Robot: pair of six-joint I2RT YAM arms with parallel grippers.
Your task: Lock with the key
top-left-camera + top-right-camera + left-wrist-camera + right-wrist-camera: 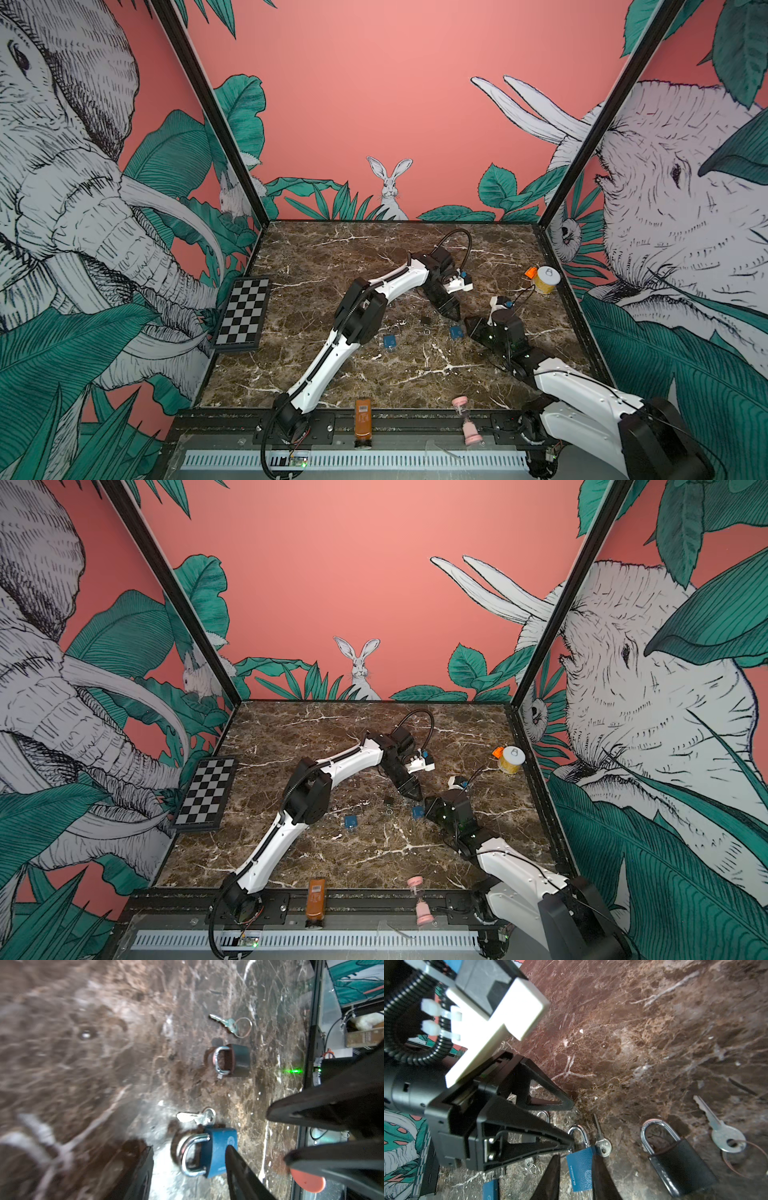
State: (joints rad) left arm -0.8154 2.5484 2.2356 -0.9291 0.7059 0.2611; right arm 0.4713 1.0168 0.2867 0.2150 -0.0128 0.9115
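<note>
**Blue metal padlock and flat silver key loose**

The right gripper seems part open and empty by the padlock's body, though its jaws are cropped. The key lies just past their tips, beside the shackle. The left gripper hangs released, one tip by the shackle. A black rectangular padlock lies outside both.

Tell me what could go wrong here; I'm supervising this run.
The silver key lies flat on the marble beside the blue padlock; the open left gripper may slip off it. It hangs close to that padlock, which neither gripper holds; a bump could twist it round.
</note>
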